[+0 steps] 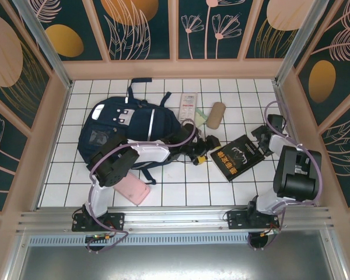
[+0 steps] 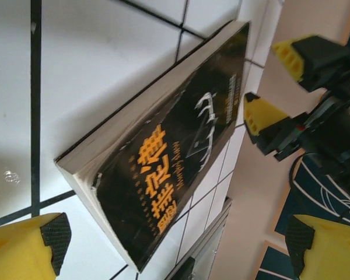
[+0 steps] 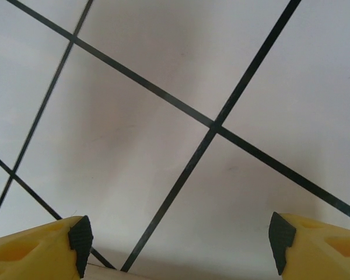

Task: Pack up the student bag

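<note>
- One backpack (image 1: 125, 131) lies on the counter's (image 1: 70, 146) left half, with bare tiles along its left edge.
- Right of the backpack, one book (image 1: 239, 156) lies flat between two pincers.
- The left pincer (image 2: 178, 239) and the right pincer (image 3: 181, 239) both gape wide and hold nothing.
- One pink pouch (image 1: 134, 189) lies in front of the backpack.

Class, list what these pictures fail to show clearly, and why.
- Opening of the student bag: top view, left arm covers its near side.
- The pink pouch: top view, partly under that arm.
- Print on the white box: top view, too small.
- Small lettering on the book: left wrist view, blurred.
</note>
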Robot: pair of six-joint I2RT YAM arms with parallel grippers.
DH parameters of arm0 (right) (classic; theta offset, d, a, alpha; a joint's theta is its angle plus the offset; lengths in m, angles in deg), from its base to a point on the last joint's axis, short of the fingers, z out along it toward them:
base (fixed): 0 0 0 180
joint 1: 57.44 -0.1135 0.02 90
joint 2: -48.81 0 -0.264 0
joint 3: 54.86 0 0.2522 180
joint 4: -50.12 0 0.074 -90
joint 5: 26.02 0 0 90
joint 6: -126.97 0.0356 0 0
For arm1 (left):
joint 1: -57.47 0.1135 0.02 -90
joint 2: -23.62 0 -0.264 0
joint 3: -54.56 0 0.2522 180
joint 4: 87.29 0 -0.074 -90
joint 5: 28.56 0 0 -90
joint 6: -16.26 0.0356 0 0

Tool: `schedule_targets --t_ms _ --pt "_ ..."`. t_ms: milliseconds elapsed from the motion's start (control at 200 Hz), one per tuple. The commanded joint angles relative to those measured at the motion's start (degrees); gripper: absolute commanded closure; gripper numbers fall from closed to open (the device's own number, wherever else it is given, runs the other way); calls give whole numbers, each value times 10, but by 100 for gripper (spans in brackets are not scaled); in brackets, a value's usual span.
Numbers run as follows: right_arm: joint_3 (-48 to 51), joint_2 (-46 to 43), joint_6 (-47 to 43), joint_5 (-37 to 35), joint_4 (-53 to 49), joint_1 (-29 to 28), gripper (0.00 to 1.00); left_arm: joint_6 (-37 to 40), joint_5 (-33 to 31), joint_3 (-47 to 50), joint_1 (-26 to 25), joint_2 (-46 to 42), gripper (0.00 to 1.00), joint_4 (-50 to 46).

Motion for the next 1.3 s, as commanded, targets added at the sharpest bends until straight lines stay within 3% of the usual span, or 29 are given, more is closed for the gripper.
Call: schedule_targets --t_ms 0,215,520,726,901,1296 --pt "-7 17 -33 66 8 -6 20 -29 25 -27 0 26 5 30" --pt "27 23 -13 149 9 -12 21 0 35 -81 11 61 5 -19" --pt "124 -63 12 272 15 -47 22 43 35 -115 84 75 5 -53" --pt "146 -167 13 269 -54 -133 22 146 20 -179 122 82 5 -162" --pt "140 -248 -24 141 -137 -136 20 254 -45 -207 128 45 4 -289" --pt "180 -154 -44 281 13 -131 26 305 -25 -123 117 14 4 -290"
